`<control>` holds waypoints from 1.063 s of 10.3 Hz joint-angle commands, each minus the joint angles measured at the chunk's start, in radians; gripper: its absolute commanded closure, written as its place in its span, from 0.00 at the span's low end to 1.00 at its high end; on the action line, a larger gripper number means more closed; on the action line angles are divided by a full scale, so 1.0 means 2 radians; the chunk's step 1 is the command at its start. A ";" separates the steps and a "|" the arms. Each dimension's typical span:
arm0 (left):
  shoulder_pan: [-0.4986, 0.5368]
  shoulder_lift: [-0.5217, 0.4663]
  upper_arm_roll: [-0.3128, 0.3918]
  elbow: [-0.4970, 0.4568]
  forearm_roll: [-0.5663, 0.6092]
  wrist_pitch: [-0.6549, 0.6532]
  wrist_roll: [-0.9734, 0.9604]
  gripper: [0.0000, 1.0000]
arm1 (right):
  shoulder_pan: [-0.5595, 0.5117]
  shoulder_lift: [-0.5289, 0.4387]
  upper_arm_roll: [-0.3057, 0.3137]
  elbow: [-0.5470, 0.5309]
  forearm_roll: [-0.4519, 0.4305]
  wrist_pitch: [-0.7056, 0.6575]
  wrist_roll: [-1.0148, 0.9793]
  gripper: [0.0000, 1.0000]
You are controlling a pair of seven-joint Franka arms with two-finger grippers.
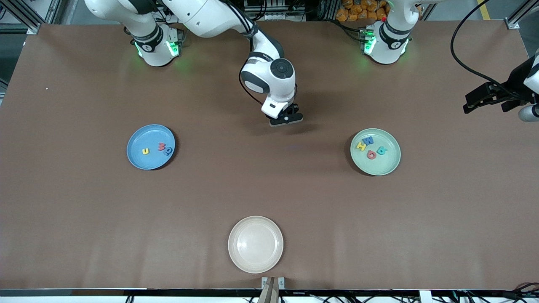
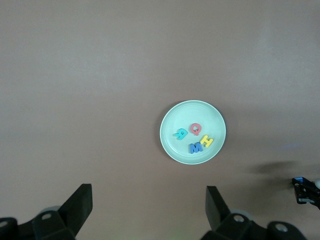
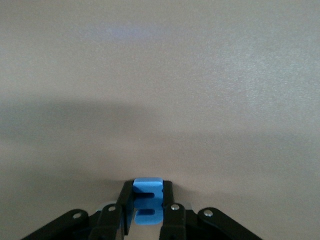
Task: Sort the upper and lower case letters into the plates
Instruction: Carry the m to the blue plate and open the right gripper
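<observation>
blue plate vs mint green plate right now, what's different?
The blue plate holds three letters; the mint green plate holds four. The blue plate lies toward the right arm's end of the table, the mint green plate toward the left arm's end. Both are round, shallow and of like size.

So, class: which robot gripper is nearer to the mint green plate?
Right. The left gripper hangs open toward the left arm's table end, farther from the mint green plate; the right gripper, shut on a blue letter, is mid-table.

You're clearly in a robotics lab: two Franka arm bases (image 1: pixel 156 44) bolted onto a brown-covered table (image 1: pixel 269 198), aluminium framing (image 1: pixel 25 17) and loose cables (image 1: pixel 467 63) around the edges.
</observation>
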 commanded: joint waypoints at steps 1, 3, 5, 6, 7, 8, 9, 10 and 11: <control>0.012 -0.003 0.004 0.008 -0.005 -0.011 0.009 0.00 | 0.000 -0.002 0.000 0.015 -0.006 -0.009 -0.003 1.00; 0.012 -0.003 0.003 0.008 -0.005 -0.011 0.009 0.00 | -0.024 -0.024 -0.003 0.014 -0.002 -0.021 -0.005 1.00; 0.012 -0.002 0.004 0.008 -0.006 -0.011 0.009 0.00 | -0.075 -0.057 -0.003 0.012 0.008 -0.072 -0.039 1.00; 0.011 -0.001 0.003 0.008 -0.007 -0.010 0.004 0.00 | -0.102 -0.077 -0.003 0.009 0.017 -0.092 -0.066 1.00; 0.011 -0.001 0.003 0.008 -0.007 -0.010 0.004 0.00 | -0.132 -0.106 -0.003 0.001 0.023 -0.125 -0.093 1.00; 0.011 0.000 0.003 0.008 -0.006 -0.010 0.006 0.00 | -0.158 -0.136 -0.006 -0.008 0.025 -0.159 -0.139 1.00; 0.011 0.000 0.003 0.008 -0.006 -0.010 0.010 0.00 | -0.181 -0.160 -0.017 -0.011 0.024 -0.197 -0.206 1.00; 0.012 -0.001 0.004 0.008 -0.006 -0.010 0.011 0.00 | -0.207 -0.180 -0.025 -0.011 0.028 -0.243 -0.261 1.00; 0.012 -0.001 0.005 0.008 -0.006 -0.010 0.010 0.00 | -0.233 -0.189 -0.028 -0.013 0.029 -0.287 -0.317 1.00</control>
